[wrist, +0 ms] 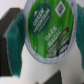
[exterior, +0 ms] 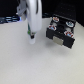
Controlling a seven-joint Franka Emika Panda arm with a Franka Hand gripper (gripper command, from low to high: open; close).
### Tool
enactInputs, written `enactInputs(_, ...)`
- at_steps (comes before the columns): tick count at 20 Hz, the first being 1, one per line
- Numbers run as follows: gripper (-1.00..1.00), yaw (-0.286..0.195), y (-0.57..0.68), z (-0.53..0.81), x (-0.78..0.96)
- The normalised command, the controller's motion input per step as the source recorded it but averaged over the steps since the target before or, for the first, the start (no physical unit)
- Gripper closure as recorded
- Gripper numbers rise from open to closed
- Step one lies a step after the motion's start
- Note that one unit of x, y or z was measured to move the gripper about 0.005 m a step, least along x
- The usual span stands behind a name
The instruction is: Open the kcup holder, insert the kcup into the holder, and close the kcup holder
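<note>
We see the claw (exterior: 31,36) clamped on the kcup (wrist: 46,31), its green printed lid facing the wrist camera, white body pointing down at the worktop (exterior: 25,62). The kcup holder (exterior: 61,31) stands open nearby.

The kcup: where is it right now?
The kcup sits between the jaws of the gripper, above the white table in the exterior view, to that view's left of the open kcup holder.
</note>
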Motion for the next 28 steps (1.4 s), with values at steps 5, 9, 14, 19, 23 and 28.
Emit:
enactInputs(5, 1.00, 0.012, 0.68, 0.57, 0.06)
enactInputs(9, 1.00, 0.008, 0.71, 0.52, 0.03)
enactInputs(14, 1.00, 0.015, 0.70, 0.43, 0.06)
enactInputs(19, 1.00, 0.025, 0.68, 0.25, 0.04)
enactInputs(23, 1.00, 0.028, 0.66, 0.14, -0.02)
enactInputs(28, 1.00, 0.026, 0.64, 0.05, -0.06)
